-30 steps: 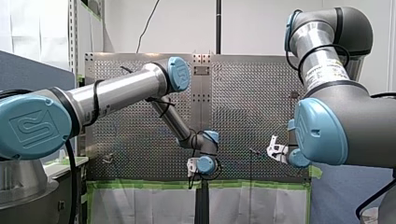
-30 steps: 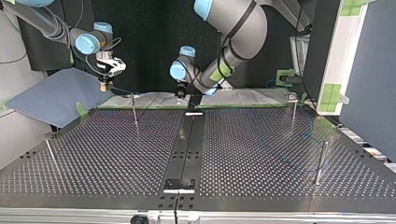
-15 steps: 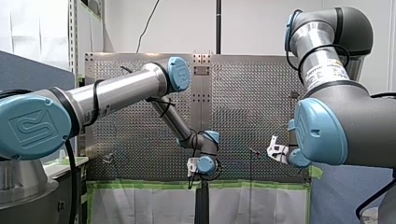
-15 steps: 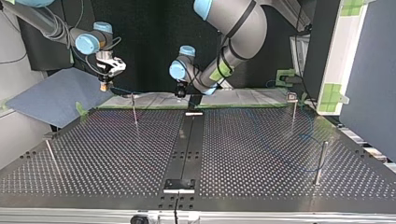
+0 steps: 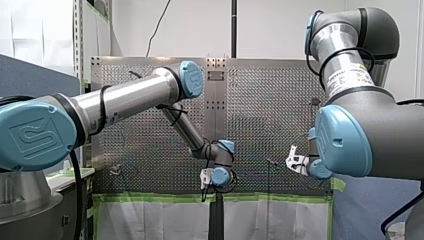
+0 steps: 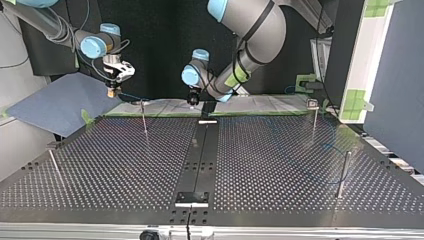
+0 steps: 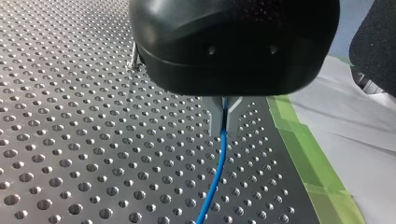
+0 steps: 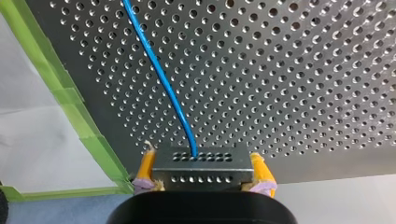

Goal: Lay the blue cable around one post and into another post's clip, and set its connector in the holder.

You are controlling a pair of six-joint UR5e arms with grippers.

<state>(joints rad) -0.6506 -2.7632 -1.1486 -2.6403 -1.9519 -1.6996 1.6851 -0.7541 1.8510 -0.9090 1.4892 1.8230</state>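
A: How are things placed on the surface [image 6: 125, 165]?

B: Both arms are at its taped edge, the far one in the top view. The left arm [image 6: 250, 30] reaches in near the middle of that edge. The right arm [image 6: 95, 46] hangs by the corner at that view's left.

A: And the posts?

B: The one that matters, I'd say, is the thin post [image 6: 144, 120] with a clip on top. It stands between the two arms, nearer the right one. Another clipped post [image 6: 314, 120] is well apart, at the view's right.

A: Who has the connector?

B: The right fingers [image 8: 146, 165], yellow-padded, are clamped on both ends of the grey connector [image 8: 201, 164], in the air by that corner.

A: The cable?

B: The blue cable [image 8: 159, 74] leaves the connector's middle and runs along the taped edge towards the left fingers [image 7: 214, 116], which are pinched tight on it.

A: So what does the next move turn on?

B: That stretch lies lengthwise along the edge, with the clip close beside it. I can't tell if they touch. The right arm is nearer, so it probably steers. I can't make out the holder.
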